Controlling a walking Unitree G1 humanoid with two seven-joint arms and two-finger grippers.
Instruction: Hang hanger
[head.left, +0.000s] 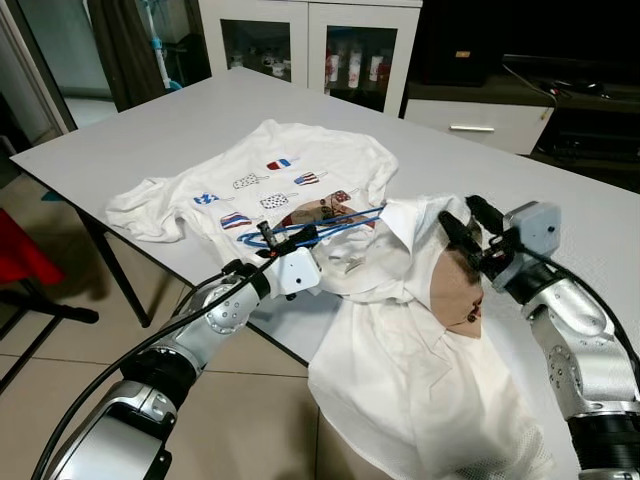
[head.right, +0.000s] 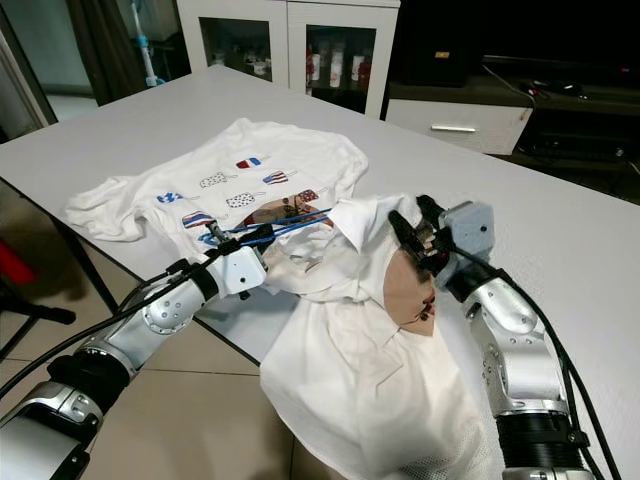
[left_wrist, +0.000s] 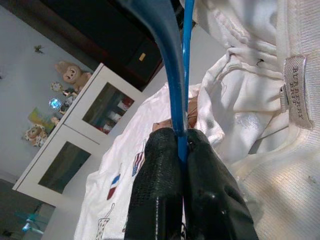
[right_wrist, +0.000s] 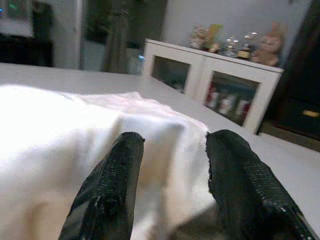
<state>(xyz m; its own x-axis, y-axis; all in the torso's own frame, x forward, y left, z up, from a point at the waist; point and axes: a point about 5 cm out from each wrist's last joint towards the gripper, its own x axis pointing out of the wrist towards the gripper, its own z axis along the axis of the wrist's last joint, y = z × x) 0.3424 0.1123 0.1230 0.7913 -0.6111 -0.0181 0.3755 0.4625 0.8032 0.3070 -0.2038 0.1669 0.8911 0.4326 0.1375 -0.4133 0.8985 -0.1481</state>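
Grey table (head.left: 180, 120) stretches ahead of the robot, with two white garments lying on it. Furthest to the robot's left, a printed T-shirt (head.left: 290, 165) lies spread flat, patterned with small striped and dotted ice-lolly shapes. The left gripper (head.left: 268, 240) reaches in over the near table edge, and its two black fingers (left_wrist: 155, 195) are pressed together on a blue hanger (head.left: 335, 222). The hanger is made of thin, glossy blue wire; two strands run out from the fingertips side by side, away from the left gripper and towards the second garment, crossing the lower part of the printed T-shirt. Just beyond those fingertips lies a white shirt (head.left: 420, 370), crumpled at its collar, where a woven neck label (left_wrist: 296, 90) faces up; the rest drapes off the near table edge. The hanger's far end reaches the folds by the collar. To the right, the right gripper (head.left: 472, 226) is moving at the top of the white shirt, its fingers (right_wrist: 112, 185) held apart with bunched white cloth between them.
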